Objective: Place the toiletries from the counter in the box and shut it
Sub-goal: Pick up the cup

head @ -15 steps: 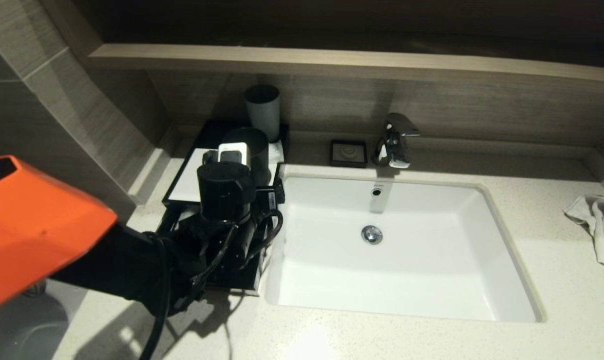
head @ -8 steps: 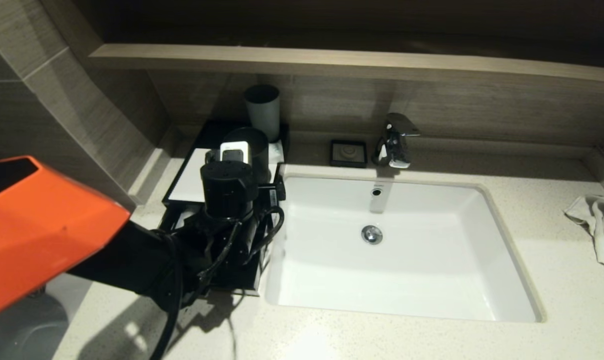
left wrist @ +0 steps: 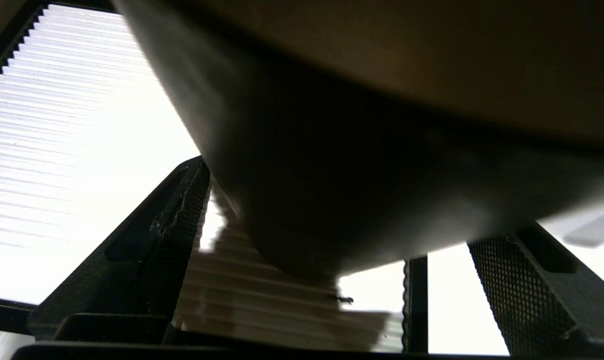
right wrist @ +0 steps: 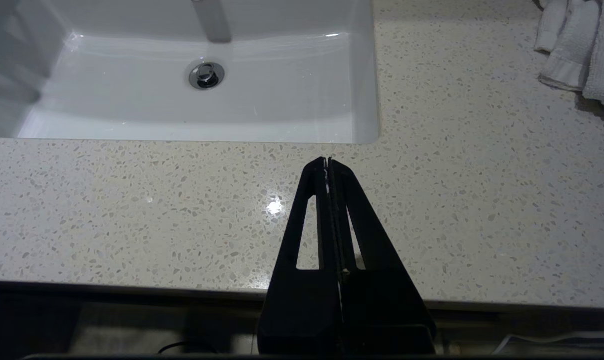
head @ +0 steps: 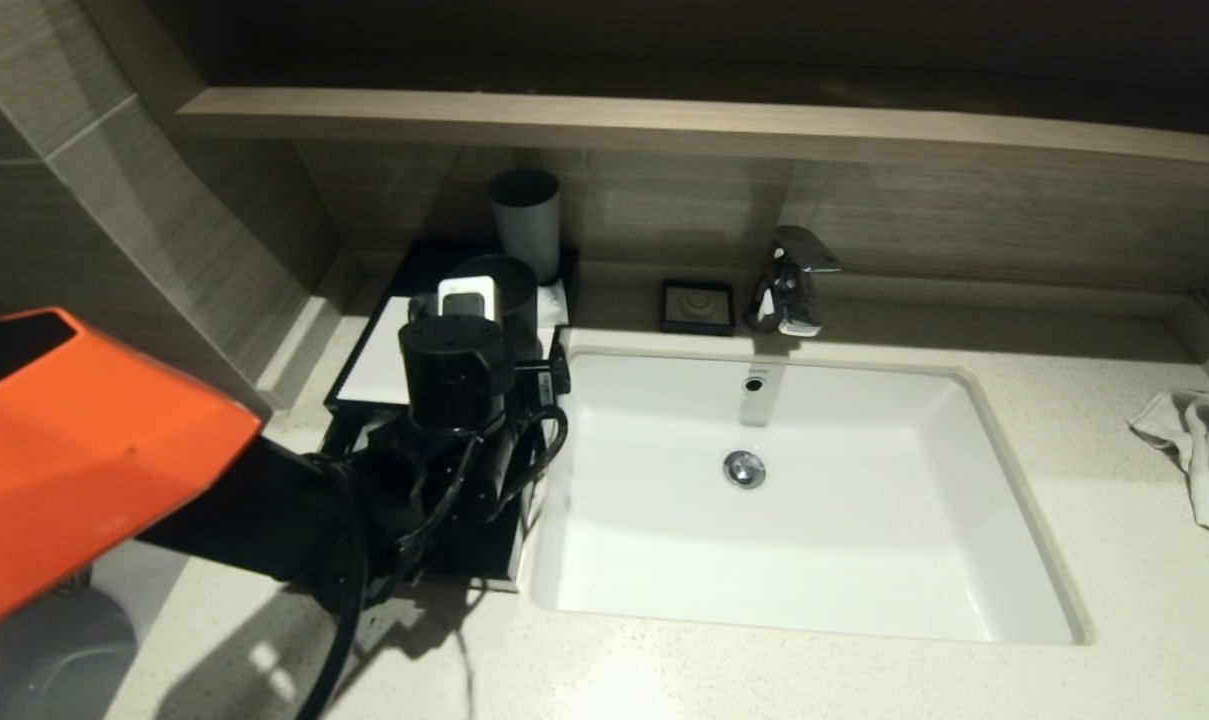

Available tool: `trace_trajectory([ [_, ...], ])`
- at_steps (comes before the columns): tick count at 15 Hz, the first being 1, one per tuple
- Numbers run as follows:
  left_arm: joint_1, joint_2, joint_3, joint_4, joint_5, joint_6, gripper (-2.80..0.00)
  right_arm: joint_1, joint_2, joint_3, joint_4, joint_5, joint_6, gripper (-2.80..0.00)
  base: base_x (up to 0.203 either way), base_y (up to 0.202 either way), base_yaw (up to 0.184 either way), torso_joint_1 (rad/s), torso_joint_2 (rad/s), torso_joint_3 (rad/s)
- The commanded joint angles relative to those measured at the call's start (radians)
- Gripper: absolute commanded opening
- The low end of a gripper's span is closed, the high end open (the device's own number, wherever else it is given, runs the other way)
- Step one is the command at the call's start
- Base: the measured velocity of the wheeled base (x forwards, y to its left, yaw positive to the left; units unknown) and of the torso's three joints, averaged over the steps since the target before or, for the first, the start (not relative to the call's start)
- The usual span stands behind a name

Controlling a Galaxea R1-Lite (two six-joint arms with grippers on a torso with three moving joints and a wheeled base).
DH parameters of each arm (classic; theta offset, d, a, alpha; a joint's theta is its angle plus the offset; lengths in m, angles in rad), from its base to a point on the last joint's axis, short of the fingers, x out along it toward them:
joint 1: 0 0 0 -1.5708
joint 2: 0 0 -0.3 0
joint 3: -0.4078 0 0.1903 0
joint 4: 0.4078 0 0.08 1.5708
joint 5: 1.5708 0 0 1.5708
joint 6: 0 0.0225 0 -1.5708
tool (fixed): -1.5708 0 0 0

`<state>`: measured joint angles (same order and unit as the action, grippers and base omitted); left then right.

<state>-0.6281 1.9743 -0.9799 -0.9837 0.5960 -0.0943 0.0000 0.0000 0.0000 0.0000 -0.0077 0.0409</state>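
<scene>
The black box (head: 379, 362) with its white top panel stands on the counter (head: 1084, 470) left of the sink (head: 964, 560). Its drawer (head: 484, 560) stands pulled out toward the front, mostly under my left arm. My left gripper (left wrist: 361, 200) is open over the ribbed white panel (left wrist: 72, 150), its fingers (left wrist: 172, 220) either side of the base of a dark cup (left wrist: 331, 165) that stands on the box. The toiletry packets are hidden. My right gripper (right wrist: 327, 161) is shut and empty over the counter's front edge.
A grey cup (head: 526, 222) stands behind the dark cup (head: 509, 285). A small black square dish (head: 698, 305) and the tap (head: 789, 280) are behind the sink. A white towel (head: 1204, 450) lies at the far right.
My left arm has reached slightly further in over the box toward the dark cup. The right arm has not moved.
</scene>
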Motion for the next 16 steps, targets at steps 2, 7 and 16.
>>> trace_trajectory([
  [2, 0.010, 0.000, -0.009, -0.006, 0.002, 0.011, 0.00, 0.000, 0.000, 0.000, 0.000, 0.000, 0.001, -2.80, 0.000, 0.000, 0.000, 0.000, 0.00, 0.000],
  [7, 0.013, 0.024, -0.010, -0.046, 0.001, 0.020, -2.80, 0.000, 0.000, 0.000, 0.000, 0.000, 0.001, -2.80, 0.000, 0.000, 0.000, 0.000, 0.00, 0.000],
  [16, 0.027, -0.031, 0.007, -0.048, 0.005, 0.031, -2.80, 0.000, 0.000, 0.000, 0.000, 0.000, 0.001, -2.80, 0.000, 0.000, 0.000, 0.000, 0.00, 0.000],
])
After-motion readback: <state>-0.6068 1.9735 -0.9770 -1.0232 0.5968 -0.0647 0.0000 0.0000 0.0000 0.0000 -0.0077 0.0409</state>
